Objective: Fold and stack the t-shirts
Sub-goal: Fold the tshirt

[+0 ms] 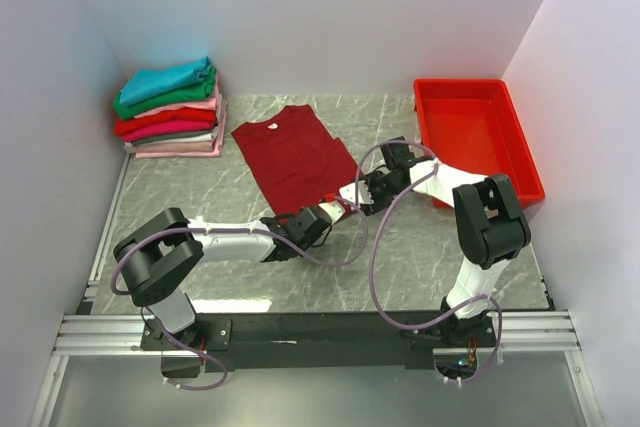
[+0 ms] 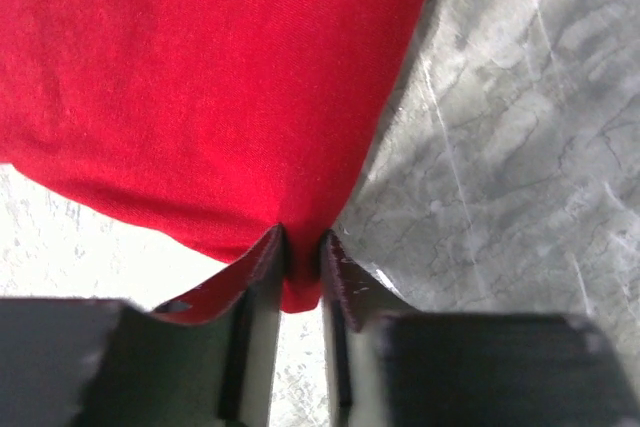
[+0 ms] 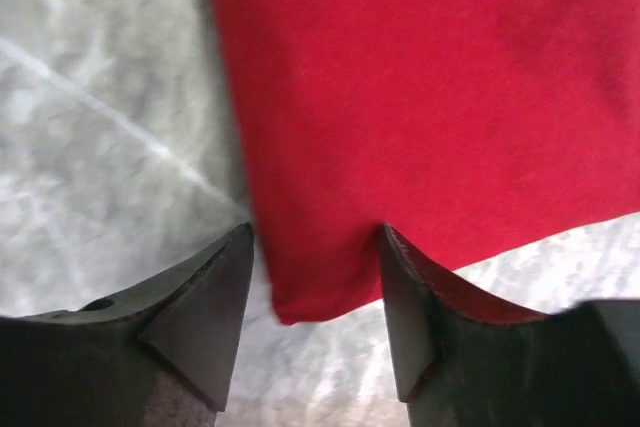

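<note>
A dark red t-shirt (image 1: 295, 157) lies flat on the marbled table (image 1: 450, 247), near a stack of folded t-shirts (image 1: 170, 107). The left gripper (image 2: 300, 247) pinches one near corner; the right gripper (image 3: 315, 237) straddles another corner, jaws apart.
</note>
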`<action>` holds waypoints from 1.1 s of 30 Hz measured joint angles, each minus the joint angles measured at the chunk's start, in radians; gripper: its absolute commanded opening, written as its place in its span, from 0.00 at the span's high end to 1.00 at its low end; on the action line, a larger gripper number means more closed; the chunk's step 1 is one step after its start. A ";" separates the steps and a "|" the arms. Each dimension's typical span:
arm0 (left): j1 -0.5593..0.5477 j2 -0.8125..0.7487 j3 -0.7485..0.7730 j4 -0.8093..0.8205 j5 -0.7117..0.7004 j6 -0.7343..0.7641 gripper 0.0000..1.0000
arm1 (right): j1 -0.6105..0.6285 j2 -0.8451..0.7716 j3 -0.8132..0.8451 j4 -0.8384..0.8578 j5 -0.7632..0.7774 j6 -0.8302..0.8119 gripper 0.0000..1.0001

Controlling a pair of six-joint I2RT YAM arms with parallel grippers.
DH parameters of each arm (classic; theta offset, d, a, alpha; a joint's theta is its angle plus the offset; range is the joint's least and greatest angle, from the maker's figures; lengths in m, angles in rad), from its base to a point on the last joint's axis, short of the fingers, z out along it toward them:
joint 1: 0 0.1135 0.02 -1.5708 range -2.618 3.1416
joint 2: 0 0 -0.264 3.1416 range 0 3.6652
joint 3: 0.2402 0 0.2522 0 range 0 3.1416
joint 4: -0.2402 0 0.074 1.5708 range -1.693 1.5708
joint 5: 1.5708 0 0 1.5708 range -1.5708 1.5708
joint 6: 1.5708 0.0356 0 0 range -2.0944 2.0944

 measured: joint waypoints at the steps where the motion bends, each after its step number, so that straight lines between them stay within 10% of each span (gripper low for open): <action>1: 0.000 0.000 0.000 0.000 0.003 0.005 0.77 | 0.005 0.002 0.000 0.013 0.006 0.003 0.47; 5: 0.003 -0.002 -0.005 0.004 0.014 0.023 0.82 | 0.031 0.019 0.000 0.058 0.024 0.019 0.81; 10: 0.006 -0.042 -0.045 0.014 0.027 0.061 0.98 | 0.037 0.032 0.000 0.073 0.024 0.035 0.97; 18: 0.008 -0.130 -0.056 -0.054 0.183 0.129 0.99 | 0.033 -0.059 -0.073 0.011 0.013 -0.009 1.00; 33: -0.064 -0.365 -0.037 -0.265 0.671 0.208 0.99 | 0.080 -0.708 -0.404 -0.428 -0.001 0.035 1.00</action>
